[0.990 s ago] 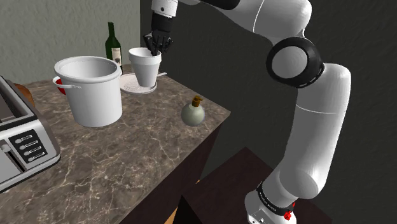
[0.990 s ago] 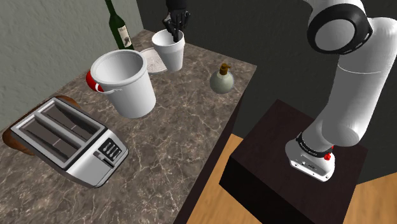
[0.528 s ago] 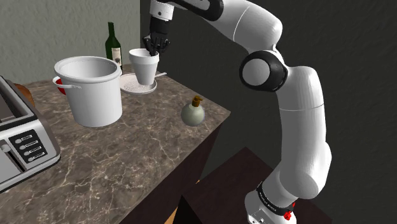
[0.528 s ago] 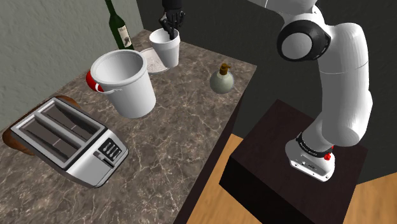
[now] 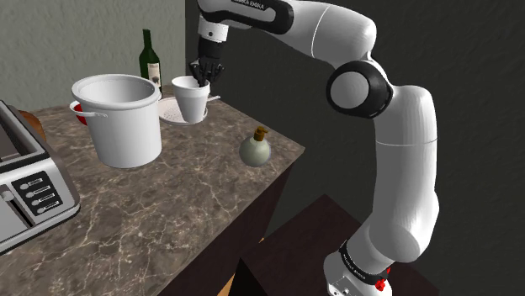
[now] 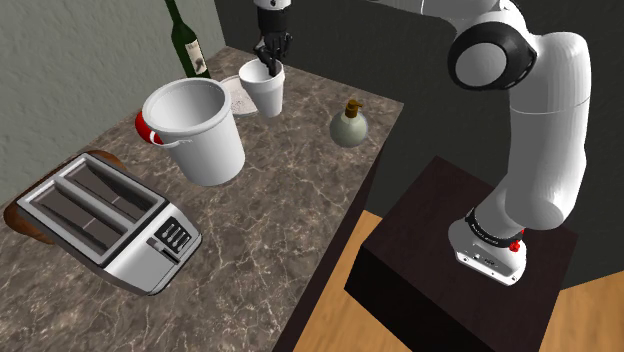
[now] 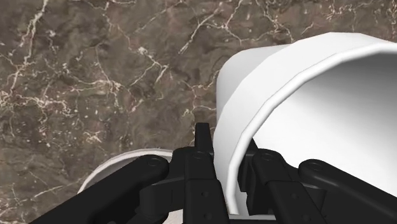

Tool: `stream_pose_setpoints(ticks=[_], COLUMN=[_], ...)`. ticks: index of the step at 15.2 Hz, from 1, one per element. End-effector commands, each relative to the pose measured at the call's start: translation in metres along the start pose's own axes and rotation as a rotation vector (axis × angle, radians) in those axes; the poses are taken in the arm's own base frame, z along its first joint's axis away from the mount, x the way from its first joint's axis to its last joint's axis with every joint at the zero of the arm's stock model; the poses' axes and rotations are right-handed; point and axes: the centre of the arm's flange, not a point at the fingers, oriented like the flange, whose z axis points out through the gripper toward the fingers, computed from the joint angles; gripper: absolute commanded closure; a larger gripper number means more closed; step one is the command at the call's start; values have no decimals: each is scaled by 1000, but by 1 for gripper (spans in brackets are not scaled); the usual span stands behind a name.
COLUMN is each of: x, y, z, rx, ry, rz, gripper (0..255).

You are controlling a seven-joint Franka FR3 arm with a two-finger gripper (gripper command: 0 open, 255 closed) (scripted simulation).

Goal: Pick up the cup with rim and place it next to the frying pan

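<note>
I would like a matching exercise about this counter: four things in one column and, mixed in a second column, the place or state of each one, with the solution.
Things
1. white cup
2. green bottle
3. toaster
4. round corked flask

Places or states
A. stands alone near the counter's open edge
B. clasped at its rim by the hand
C. by the wall, behind the big white pot
D. at the shoulder view's left edge

Pairs: 1-B, 2-C, 3-D, 4-A
</note>
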Motion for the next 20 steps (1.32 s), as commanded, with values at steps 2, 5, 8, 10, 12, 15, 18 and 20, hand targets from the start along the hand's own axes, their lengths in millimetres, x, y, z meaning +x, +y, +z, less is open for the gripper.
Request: stream_pose_setpoints(ticks=[2,5,8,10,12,15,18,20], x=[0,0,0,0,0,0,1,1], y=[1,3,5,6,7,9,11,12], z=[16,32,47,58,68,84,100,110], rx=[0,0,0,0,0,0,0,0], ry=[1,1,1,1,1,1,1,1], rz=[0,0,0,0,0,0,0,0], gripper=[255,255,255,255,255,255,255,255])
